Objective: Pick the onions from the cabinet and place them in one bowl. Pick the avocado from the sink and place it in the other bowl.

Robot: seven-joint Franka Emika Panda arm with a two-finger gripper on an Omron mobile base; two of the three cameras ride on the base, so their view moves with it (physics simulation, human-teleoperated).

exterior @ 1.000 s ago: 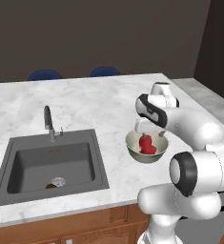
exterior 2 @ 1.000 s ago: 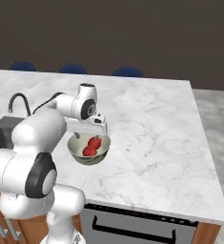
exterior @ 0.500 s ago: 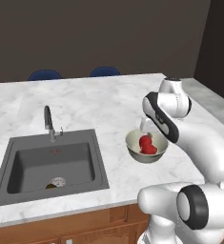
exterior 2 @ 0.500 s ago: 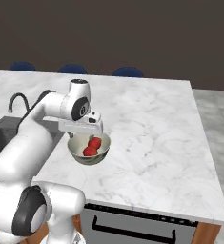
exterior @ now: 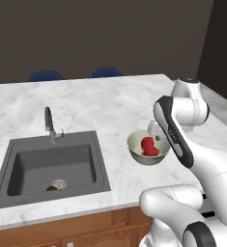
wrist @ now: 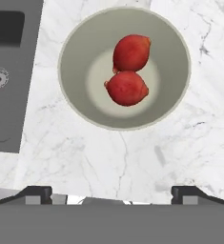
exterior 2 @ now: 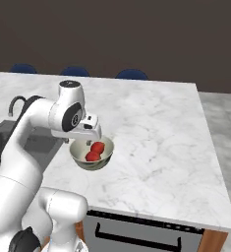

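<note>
A white marble bench (exterior: pixel 95 103) with grey veining is filling the room's middle, a dark plain wall is standing behind it, and the tops of blue chairs (exterior: pixel 106 72) are showing over its far edge. Below the front edge, reddish-brown wooden fronts (exterior: pixel 86 231) are showing in the left base view, and a dark oven front with a bar handle (exterior 2: pixel 131 231) is showing in the right base view.

The sink (exterior: pixel 49 166) is sitting sunk into the bench, a dark grey rectangular basin with a slim dark faucet (exterior: pixel 49 124) rising at its 12 o'clock edge. A small dark lump is lying by the drain (exterior: pixel 58 184) at about 6 o'clock of the basin floor; it is too small to tell what it is.

One bowl (wrist: pixel 80 43) is resting on the bench at 3 o'clock of the sink, well apart from it. It is looking round and deep, pale cream inside, grey-olive outside. The two onions (wrist: pixel 127 88) are lying inside it, glossy red, touching each other; in the hand view one is sitting near the middle and the other just at 12 o'clock of it.

The pincer (wrist: pixel 111 193) is hanging above the bowl with its dark tips spread wide, pinching nothing. In the right base view the hand (exterior 2: pixel 85 129) is covering the bowl's rim at about 12 o'clock.
</note>
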